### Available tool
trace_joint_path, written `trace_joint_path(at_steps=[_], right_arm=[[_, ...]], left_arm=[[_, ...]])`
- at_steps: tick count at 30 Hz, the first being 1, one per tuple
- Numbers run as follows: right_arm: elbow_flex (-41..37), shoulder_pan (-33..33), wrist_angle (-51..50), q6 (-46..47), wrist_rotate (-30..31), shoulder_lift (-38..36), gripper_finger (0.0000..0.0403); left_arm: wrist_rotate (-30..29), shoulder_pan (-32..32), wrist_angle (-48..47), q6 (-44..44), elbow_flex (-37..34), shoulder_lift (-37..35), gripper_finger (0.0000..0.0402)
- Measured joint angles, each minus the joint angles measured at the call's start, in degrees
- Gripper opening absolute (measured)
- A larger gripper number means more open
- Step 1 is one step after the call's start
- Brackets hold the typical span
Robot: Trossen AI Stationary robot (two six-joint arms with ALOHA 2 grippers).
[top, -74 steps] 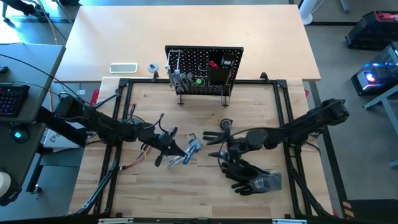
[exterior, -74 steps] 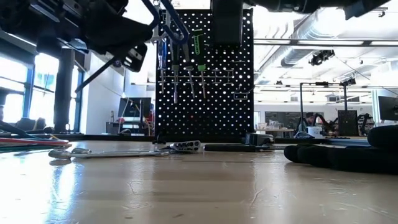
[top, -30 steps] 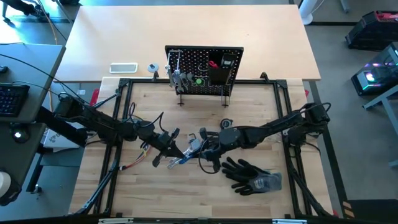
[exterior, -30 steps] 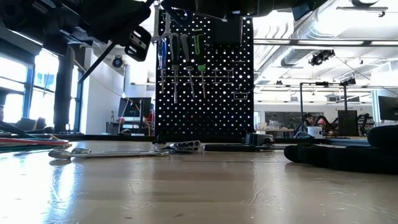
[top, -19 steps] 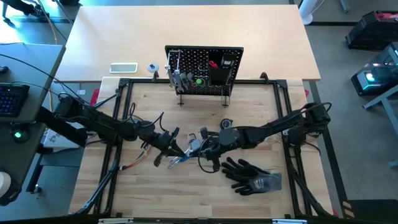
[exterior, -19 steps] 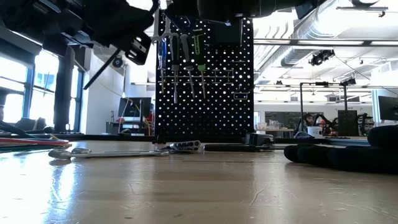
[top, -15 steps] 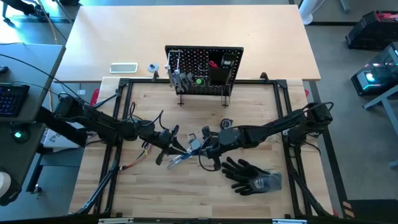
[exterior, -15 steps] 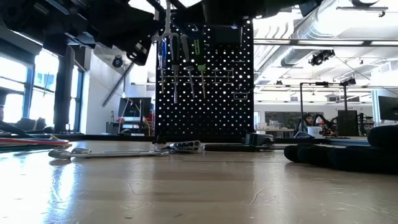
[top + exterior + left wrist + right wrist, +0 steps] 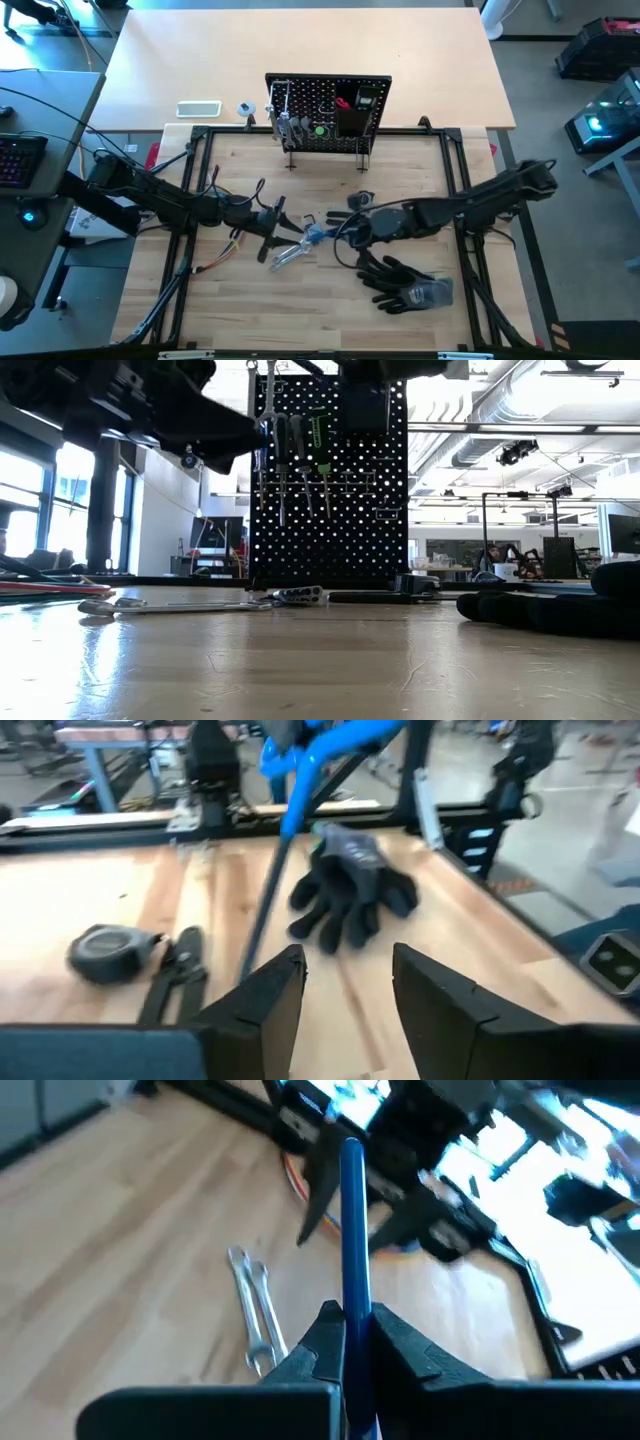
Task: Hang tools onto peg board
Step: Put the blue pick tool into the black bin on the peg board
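The peg board (image 9: 330, 480) stands upright behind the dark arm (image 9: 150, 410), tools (image 9: 300, 460) hanging on it; a wrench (image 9: 170, 605) lies below.

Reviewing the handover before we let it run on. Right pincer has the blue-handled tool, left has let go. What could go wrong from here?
1. The right pincer pinches the blue-handled tool near one end; the long free length could pivot or slip in transit.
2. The open left pincer sits close in front of the tool, so a swing could clip it.
3. The peg board already carries several tools, but the free hooks to their right have room for hanging another.
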Motion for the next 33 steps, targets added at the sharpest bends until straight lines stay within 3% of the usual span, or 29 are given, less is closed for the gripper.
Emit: trace_joint_path(at_steps=[6, 18, 33], right_arm=[[0.0, 1.4, -9.0, 4.4, 7.4, -6.0, 0.0015], [0.0, 3.1, -24.1, 14.6, 20.5, -18.3, 0.0014], [0.0, 2.9, -35.2, 24.3, 31.1, -31.0, 0.0014]], left_arm=[[-4.4, 0.1, -1.3, 2.4, 0.0, 0.0, 0.0149], [-4.4, 2.1, -3.8, 2.6, 0.0, 0.0, 0.0149], [-4.4, 2.1, -4.7, 3.0, 0.0, 0.0, 0.0149]])
